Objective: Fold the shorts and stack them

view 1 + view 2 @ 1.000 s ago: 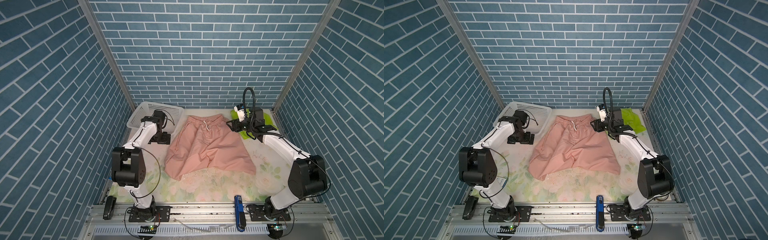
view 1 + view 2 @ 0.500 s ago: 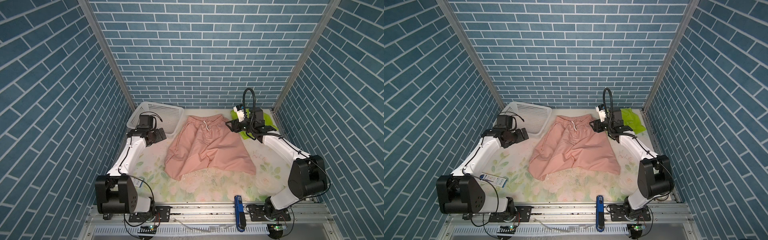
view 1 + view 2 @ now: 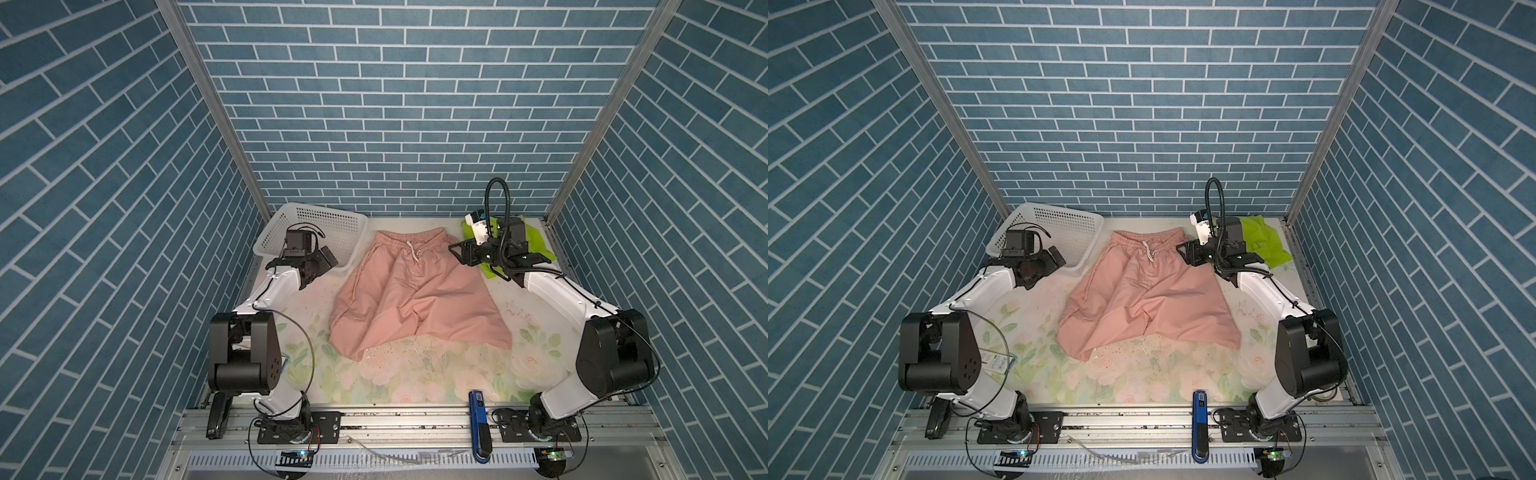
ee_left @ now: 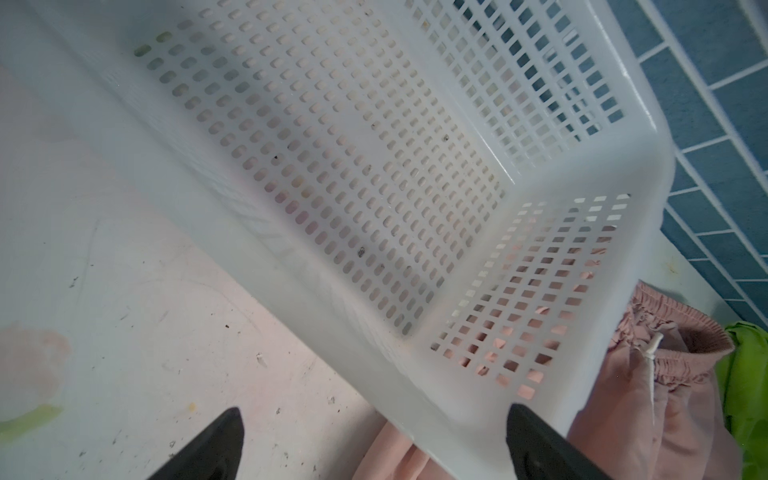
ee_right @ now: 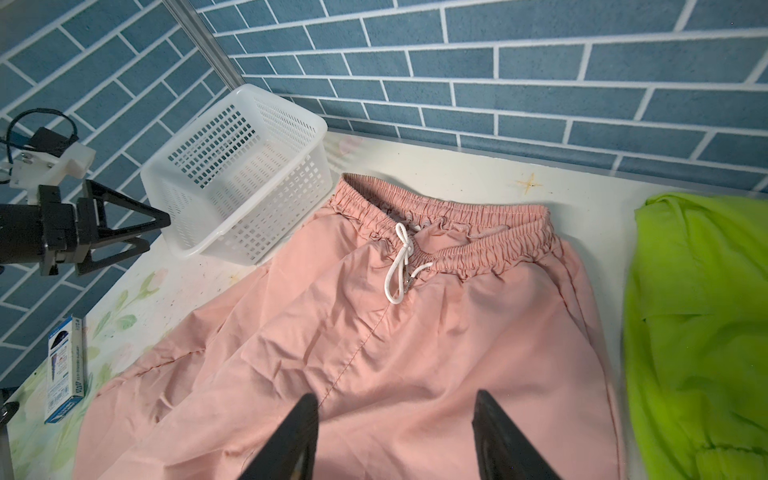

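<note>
The salmon-pink shorts (image 3: 415, 299) (image 3: 1146, 299) lie spread flat in the middle of the table, waistband toward the back wall, white drawstring (image 5: 399, 266) on top. The lime-green shorts (image 3: 536, 245) (image 3: 1264, 243) (image 5: 698, 316) lie bunched at the back right, partly hidden by the right arm. My right gripper (image 3: 461, 253) (image 5: 395, 392) hovers open over the pink shorts' right waist area, holding nothing. My left gripper (image 3: 328, 259) (image 4: 374, 407) is open and empty beside the basket's near corner, just left of the pink shorts.
A white perforated basket (image 3: 316, 205) (image 4: 332, 166) (image 5: 237, 166) stands empty at the back left, touching the pink shorts' edge. A small blue-and-white box (image 3: 996, 361) (image 5: 64, 370) lies by the left arm. A blue tool (image 3: 478, 419) rests on the front rail.
The left arm swung out to the left and came back, so its gripper is again by the basket's near corner. The right arm and both shorts have not moved.
</note>
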Motion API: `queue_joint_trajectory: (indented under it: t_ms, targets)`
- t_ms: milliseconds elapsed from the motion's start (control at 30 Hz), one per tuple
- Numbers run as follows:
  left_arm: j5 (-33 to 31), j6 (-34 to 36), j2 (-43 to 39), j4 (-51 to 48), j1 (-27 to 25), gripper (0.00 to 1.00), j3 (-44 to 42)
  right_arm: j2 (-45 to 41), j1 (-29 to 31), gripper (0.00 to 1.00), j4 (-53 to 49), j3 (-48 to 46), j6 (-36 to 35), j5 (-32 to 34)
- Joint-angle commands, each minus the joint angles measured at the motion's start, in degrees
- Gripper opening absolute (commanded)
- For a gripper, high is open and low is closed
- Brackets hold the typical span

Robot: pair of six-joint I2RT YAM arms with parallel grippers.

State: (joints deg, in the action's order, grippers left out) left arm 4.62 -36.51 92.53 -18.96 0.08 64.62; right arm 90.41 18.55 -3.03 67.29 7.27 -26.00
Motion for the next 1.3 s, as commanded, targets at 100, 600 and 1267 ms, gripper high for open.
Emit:
queue_joint_trajectory:
  t_ms: [100,600,1267]
  targets:
    - [-2.26,1.38,6.18,-1.26,1.04,1.00,4.28,-0.10,0.44,0.60,1.71,-1.33,1.34,-1.25]
    - [-9.70,13.18,7.08,-16.27,2.09,0.36,8.43,1.46,0.83,0.60,2.74,-1.27,1.94,-1.50]
    - [-7.19,18.99,5.67,-27.43,5.47,1.00,21.93,0.90,3.03,0.60,-0.16,-2.06,0.81,0.05]
